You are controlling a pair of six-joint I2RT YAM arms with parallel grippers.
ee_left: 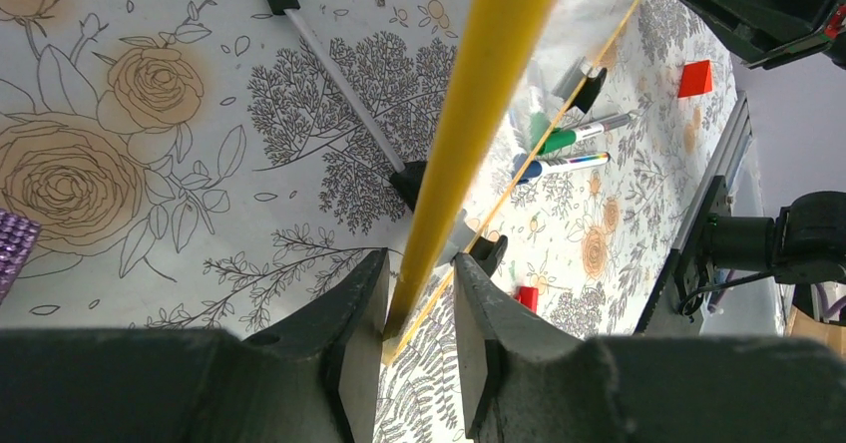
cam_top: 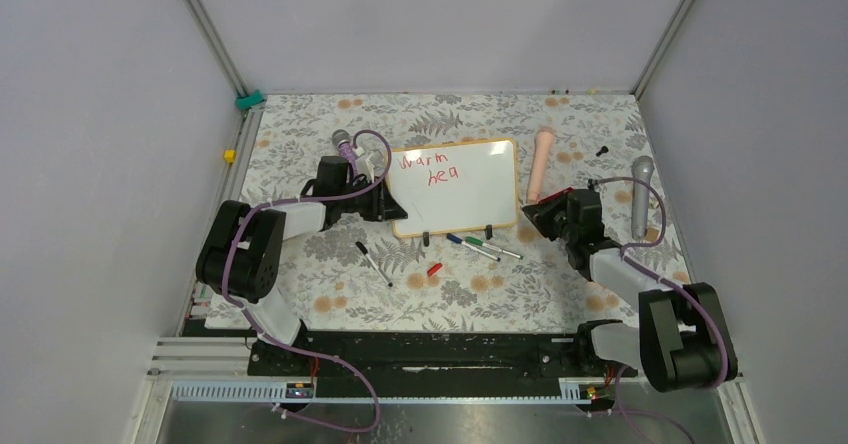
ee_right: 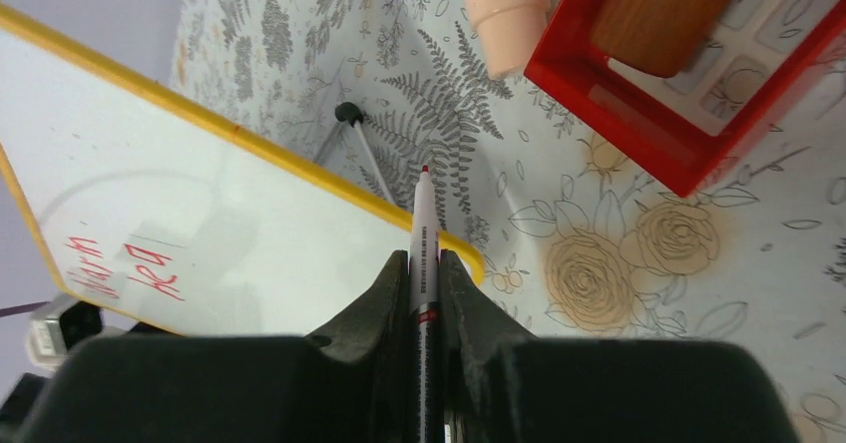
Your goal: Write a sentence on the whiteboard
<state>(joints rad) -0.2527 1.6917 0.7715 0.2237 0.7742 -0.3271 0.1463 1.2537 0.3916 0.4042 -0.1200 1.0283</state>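
I have my left pincer [ee_left: 419, 303] pinching the left frame edge of the whiteboard [cam_top: 480, 189] on the tabletop [cam_top: 330, 294], its red sentence [cam_top: 430, 167] reading "Warm hea", while my right pincer [ee_right: 424, 273] clamps a marker [ee_right: 423, 223] just off its right edge.

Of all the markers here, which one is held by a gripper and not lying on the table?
The uncapped red-tipped marker, clamped in the right gripper. The blue marker, green marker and black-capped marker lie loose on the table near the whiteboard.
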